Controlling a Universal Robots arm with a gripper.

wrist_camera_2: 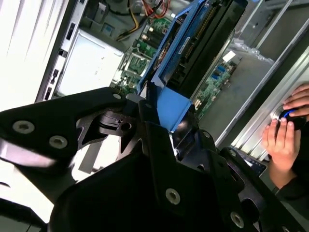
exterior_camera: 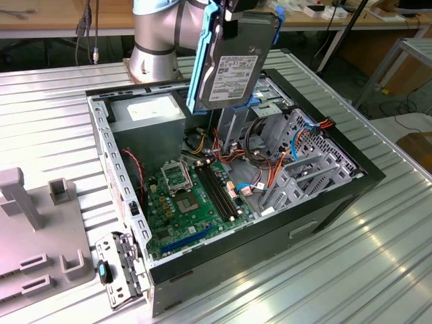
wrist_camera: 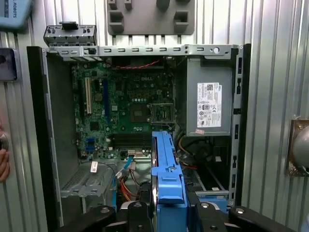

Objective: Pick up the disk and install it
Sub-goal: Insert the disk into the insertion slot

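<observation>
Holding disk (exterior_camera: 233, 67) edge-on in clamped gripper (wrist_camera: 169, 212), upright above open computer case (exterior_camera: 337, 196). Past pickup, mid-carry toward install. Probably needs blue rails (exterior_camera: 199, 61) squared with drive bay (exterior_camera: 270, 108).

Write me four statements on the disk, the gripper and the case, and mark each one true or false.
1. The gripper holds the disk above the open case. True.
2. The disk lies flat inside the case. False: it hangs on edge in the air above it.
3. The disk's side rails are red. False: they are blue.
4. A power supply with a white sticker sits in the case. True.
</observation>
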